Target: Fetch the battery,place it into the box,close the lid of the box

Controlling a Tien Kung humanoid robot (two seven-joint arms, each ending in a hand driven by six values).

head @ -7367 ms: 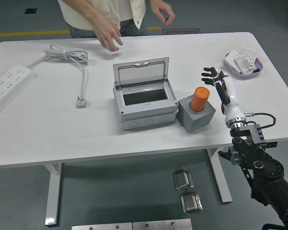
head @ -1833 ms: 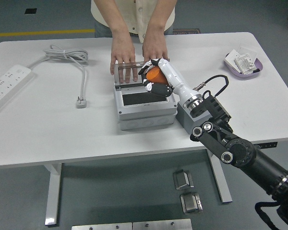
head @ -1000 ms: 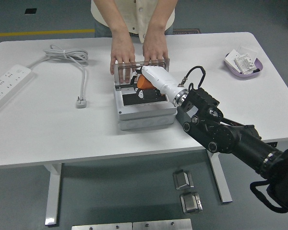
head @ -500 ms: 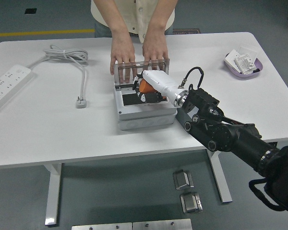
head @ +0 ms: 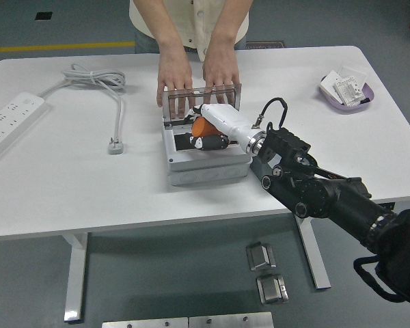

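The orange battery (head: pixel 203 127) is clamped in the right hand (head: pixel 210 134) fingers, held low in the box (head: pixel 205 158) opening — long axis roughly level. The lid (head: pixel 201 102) is held upright by a person's hands (head: pixel 174 75).

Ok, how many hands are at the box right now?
3: the person's two hands rest behind the box's open lid; the robot's right hand holds the orange battery inside. None hidden that I can see.

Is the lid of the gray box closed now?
No, the lid stands upright at the back of the box, with the person's hands behind it and the right hand lowering the orange battery inside.
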